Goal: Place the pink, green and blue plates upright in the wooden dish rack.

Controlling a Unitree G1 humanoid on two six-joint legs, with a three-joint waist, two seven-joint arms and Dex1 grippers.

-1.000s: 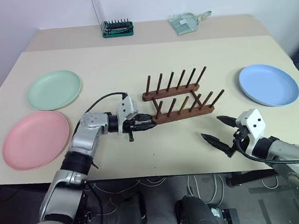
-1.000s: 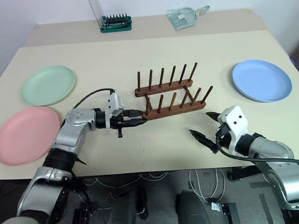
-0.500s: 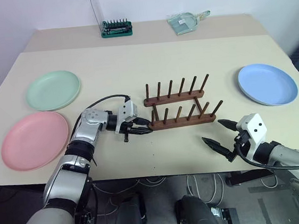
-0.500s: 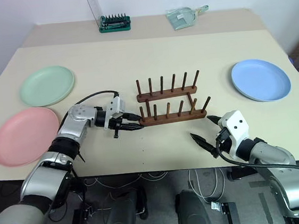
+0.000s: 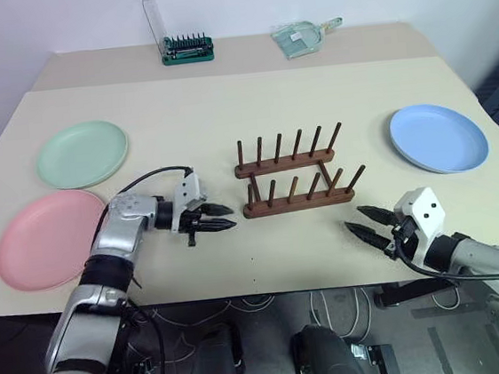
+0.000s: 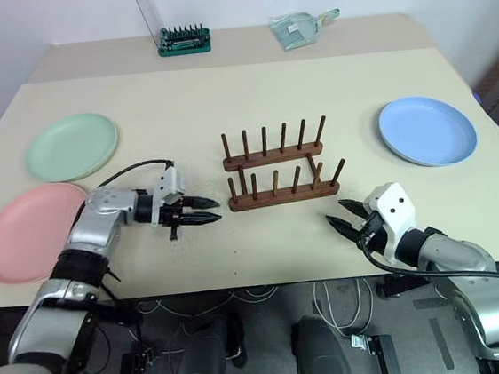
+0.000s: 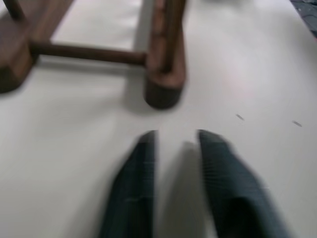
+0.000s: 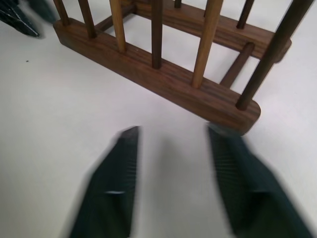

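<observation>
Wooden dish rack (image 5: 295, 174) sits upright mid-frame on the desk (image 5: 223, 100), empty, no plate in it. Green plate (image 5: 82, 154) flat at left, pink plate (image 5: 42, 239) flat just below it at lower left, rims nearly touching. Blue plate (image 5: 438, 137) flat at right, well apart from the rack. Left gripper (image 5: 220, 225) left of the rack's near rail end, close but not touching, fingers (image 7: 133, 188) closed to a narrow gap, holding nothing. Right gripper (image 5: 363, 227) at lower right, below the rack's right end, fingers (image 8: 114, 183) partly apart, gripping nothing. Green bit case (image 5: 186, 48) and a clear dustpan (image 5: 302, 36) at the top edge of the desk
</observation>
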